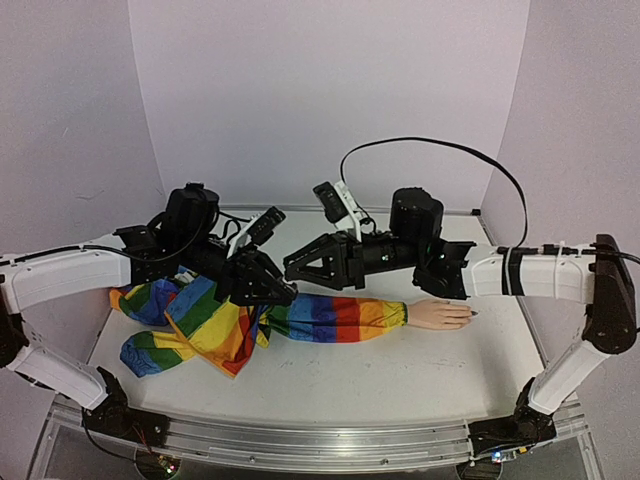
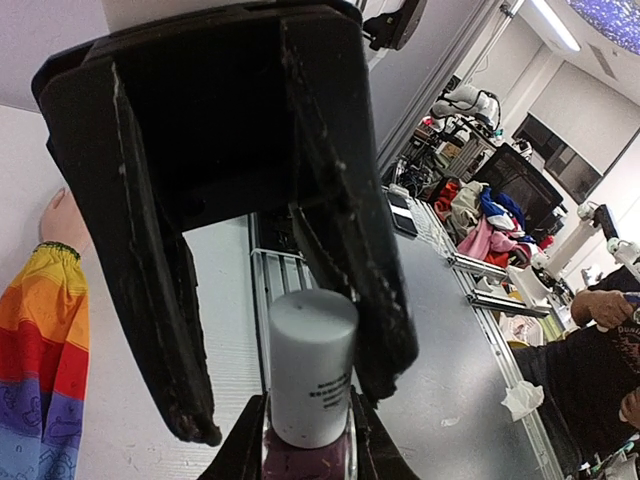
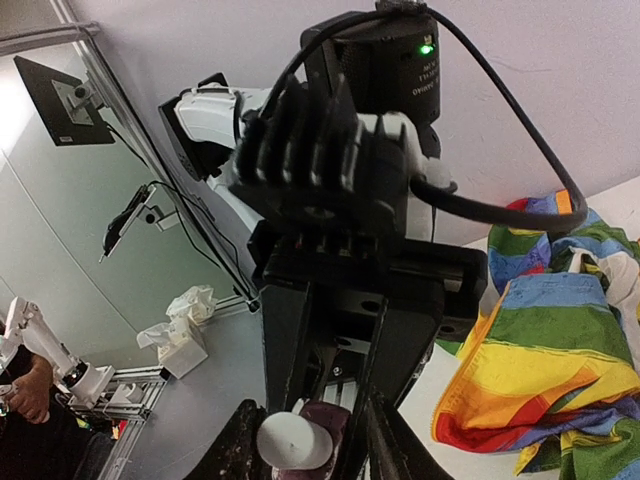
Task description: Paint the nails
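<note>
Cap (image 2: 312, 350) still on: the left end effector clamps the polish bottle (image 2: 305, 462), and the right end effector gapes around it. Over by the bench's (image 1: 400, 385) right edge, the nails (image 1: 468, 316) wait. I judge brushing not yet begun.

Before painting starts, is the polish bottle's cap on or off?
On. The whitish cap sits on the purple bottle, which the left gripper holds.

Looks down wide from above, behind both bases (image 1: 112, 408). Rides close behind left gripper (image 2: 290, 405) and right gripper (image 3: 312, 445), facing each other (nearly nose to nose), sharing capped bottle (image 2: 313, 370) between, sleeve (image 3: 540, 350) beside.
</note>
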Tool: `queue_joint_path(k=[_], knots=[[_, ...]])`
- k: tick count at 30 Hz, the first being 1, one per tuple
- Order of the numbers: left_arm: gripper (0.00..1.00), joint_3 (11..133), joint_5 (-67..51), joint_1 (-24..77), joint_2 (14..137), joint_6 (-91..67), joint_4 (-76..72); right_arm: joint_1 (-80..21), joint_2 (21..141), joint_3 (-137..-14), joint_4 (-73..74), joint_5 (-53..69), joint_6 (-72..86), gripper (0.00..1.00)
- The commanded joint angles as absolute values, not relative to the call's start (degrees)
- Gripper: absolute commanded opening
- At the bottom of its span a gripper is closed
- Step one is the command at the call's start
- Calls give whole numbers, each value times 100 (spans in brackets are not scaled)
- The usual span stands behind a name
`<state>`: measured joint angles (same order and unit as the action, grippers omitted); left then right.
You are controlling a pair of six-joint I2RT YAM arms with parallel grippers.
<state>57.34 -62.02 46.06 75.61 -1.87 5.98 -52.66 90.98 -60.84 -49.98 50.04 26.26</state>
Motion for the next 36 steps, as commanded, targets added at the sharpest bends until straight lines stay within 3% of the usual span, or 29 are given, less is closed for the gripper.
queue_joint_path(k=[1, 10, 13, 14, 18, 21, 23, 26, 32, 33, 35, 36], knots=[[0, 6036, -6484, 4601, 7606, -220, 352, -5307, 9154, -6469, -5580, 5269, 2714, 32], [0, 6031, -6361, 4601, 7543, -173, 350, -5453, 9322, -6612, -5581, 5399, 2726, 21], [0, 5973, -6016, 4597, 7435, -115, 351, -5450, 9312, -6588, -5546, 5317, 2711, 2], [0, 5931, -5673, 4597, 7341, -65, 351, -5450, 9294, -6577, -5502, 5224, 2690, 0], [0, 5605, -2669, 4665, 6827, 329, 368, -5586, 9186, -6735, -4434, 3726, 2298, 0], [0, 5466, 1173, 5408, 6473, 998, 337, -6274, 9384, -7308, -3046, 416, 2008, 0], [0, 5649, 1941, 5542, 6520, 1232, 341, -6725, 9696, -7784, -2363, -1693, 2333, 0], [0, 5710, 1420, 5554, 6578, 1197, 274, -6924, 10025, -8043, -2094, -2490, 2840, 0], [0, 5556, 202, 5555, 6622, 1205, 277, -6809, 9479, -7570, -2675, -1935, 2495, 0], [0, 5508, 56, 5555, 6597, 1223, 277, -6698, 9321, -7444, -2750, -1637, 2440, 6], [0, 5417, -390, 5555, 6560, 1221, 278, -6259, 8995, -7180, -2869, -707, 2371, 31], [0, 5384, -652, 5540, 6538, 1210, 282, -6038, 8844, -7026, -2939, -193, 2361, 38]])
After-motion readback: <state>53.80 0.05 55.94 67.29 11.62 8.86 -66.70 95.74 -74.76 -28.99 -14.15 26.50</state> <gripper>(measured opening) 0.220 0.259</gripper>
